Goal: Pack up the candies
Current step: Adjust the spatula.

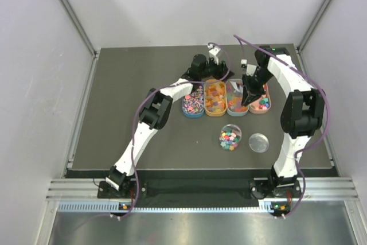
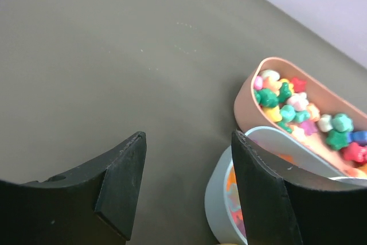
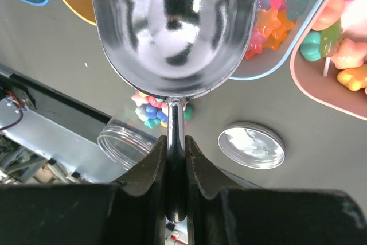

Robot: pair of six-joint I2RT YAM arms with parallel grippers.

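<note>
Candies fill four oval trays in a row: blue (image 1: 193,102), yellow (image 1: 215,99), light blue (image 1: 235,100) and pink (image 1: 261,101). More candies (image 1: 230,139) lie in the clear jar (image 3: 127,142). My right gripper (image 3: 176,142) is shut on the handle of the silver scoop (image 3: 172,27), which hangs over the light blue tray (image 3: 269,67). No candies show in the scoop's bowl. My left gripper (image 2: 186,182) is open with nothing between its fingers. It sits just behind the trays, beside the far ends of the yellow tray and the light blue tray.
The jar's silver lid (image 1: 259,142) lies on the dark mat to the right of the jar, in front of the trays. Grey walls enclose the table on three sides.
</note>
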